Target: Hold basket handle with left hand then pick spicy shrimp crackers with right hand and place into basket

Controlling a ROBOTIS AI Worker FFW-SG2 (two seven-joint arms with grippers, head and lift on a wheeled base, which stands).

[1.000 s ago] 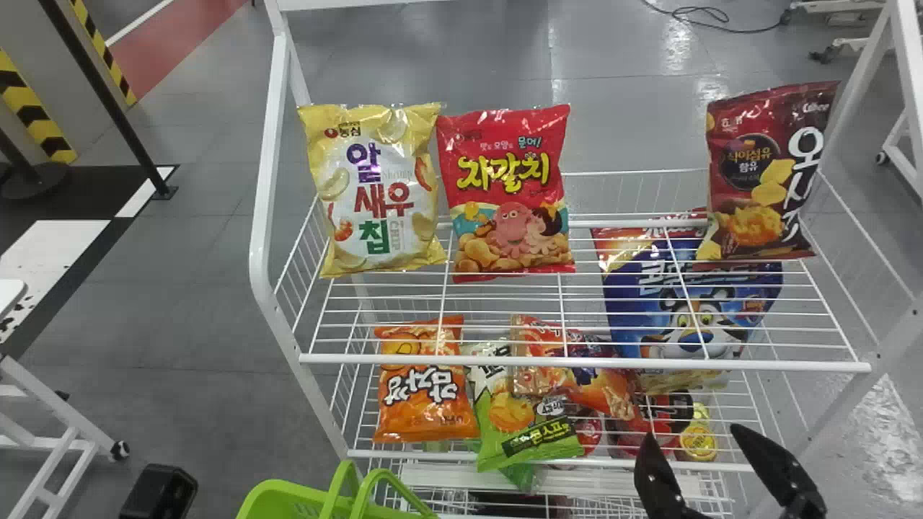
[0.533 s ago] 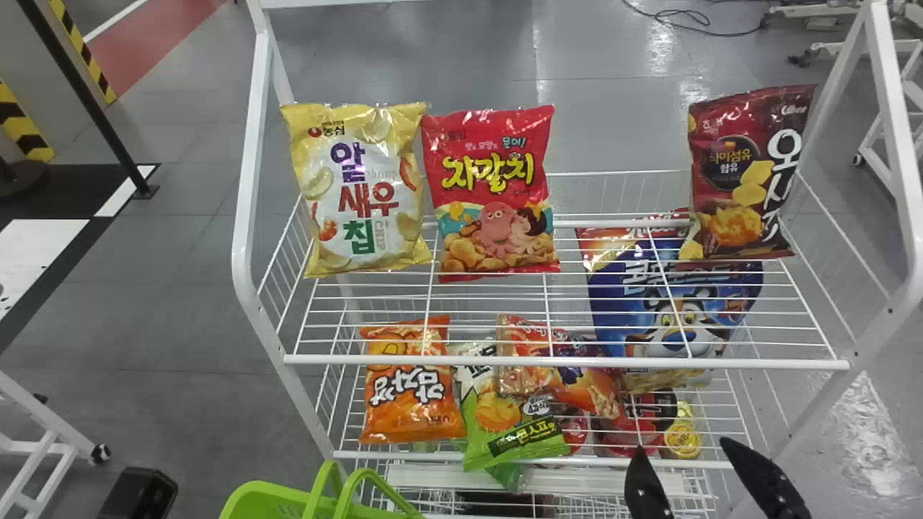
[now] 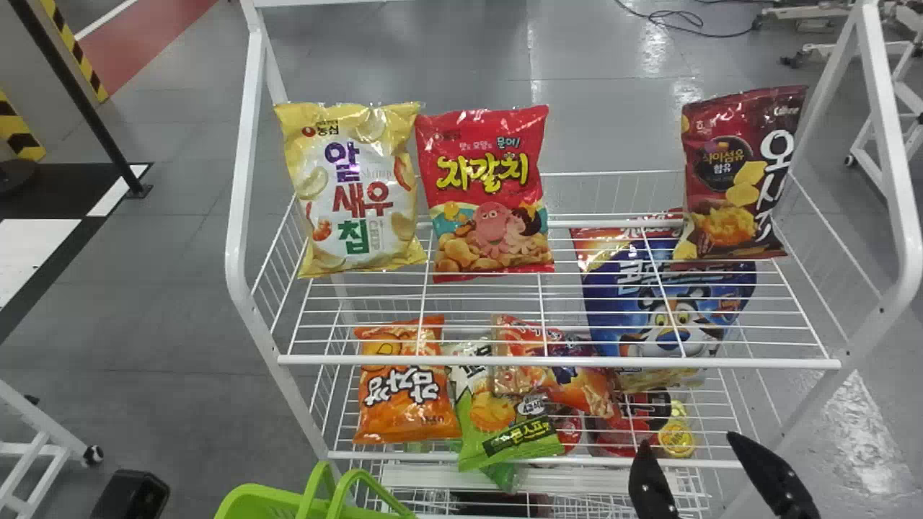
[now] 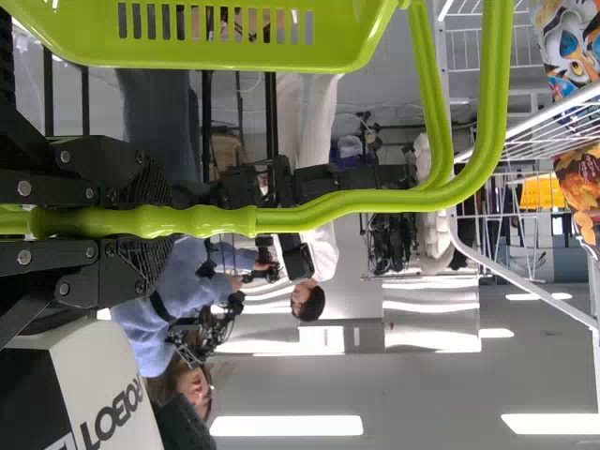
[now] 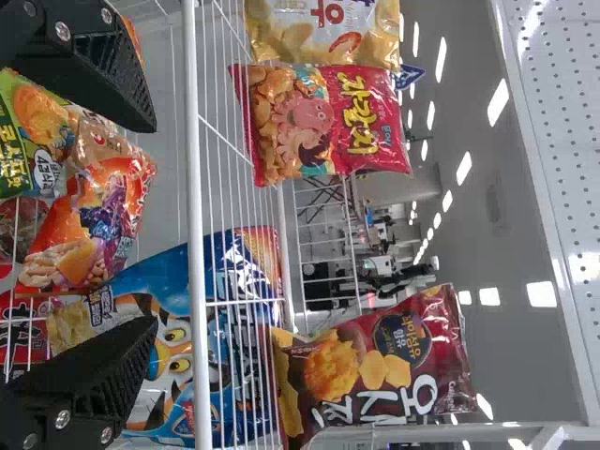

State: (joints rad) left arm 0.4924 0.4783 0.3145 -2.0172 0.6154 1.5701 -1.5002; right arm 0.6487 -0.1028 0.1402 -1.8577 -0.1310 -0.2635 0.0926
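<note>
1. Green basket handle [image 4: 356, 203] pinched in left gripper [image 4: 155, 222] jaws; basket [image 3: 256, 502] near left of rack [image 3: 505, 362].
2. Right gripper [image 3: 687, 440]: jaws spread.
3. Can't tell which bag on rack is spicy shrimp crackers.

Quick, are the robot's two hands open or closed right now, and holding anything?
Left gripper: jaws closed on the green basket handle.
Right gripper: jaws open, holding nothing.

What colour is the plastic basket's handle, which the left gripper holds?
Bright green, best seen in the left wrist view.
</note>
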